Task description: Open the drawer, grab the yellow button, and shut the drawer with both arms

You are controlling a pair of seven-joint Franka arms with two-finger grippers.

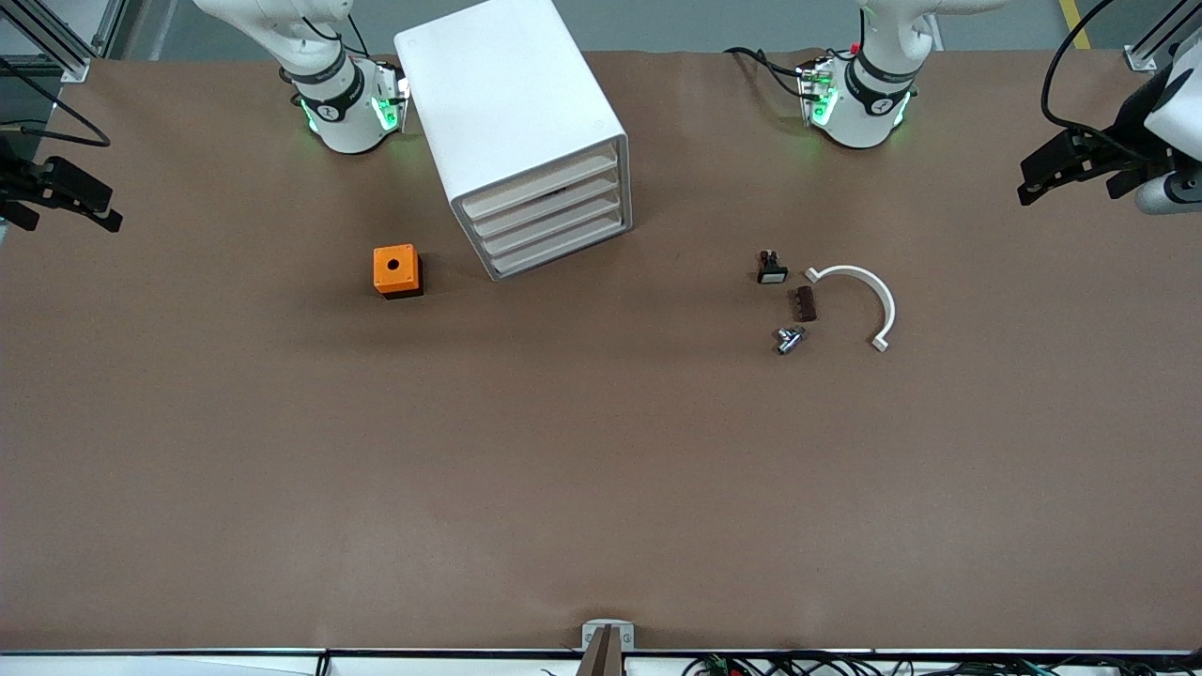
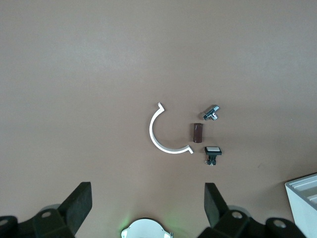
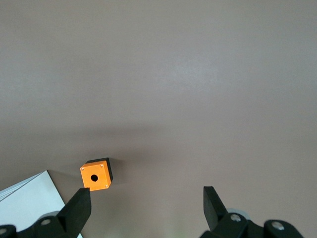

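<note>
Hovering apart — both claws — drawers closed.

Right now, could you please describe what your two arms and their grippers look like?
Both arms are glossy white with black bands, green lights glowing at their bases and black cables trailing beside them. The left arm and right arm match. Each carries a black two-finger gripper with wedge-shaped fingers: the left gripper and the right gripper.

The button lies on the worktop; all 4 drawers of the cabinet sit pushed in, hiding their contents. The right claw and left claw are partly cropped at the worktop's 2 end edges.
</note>
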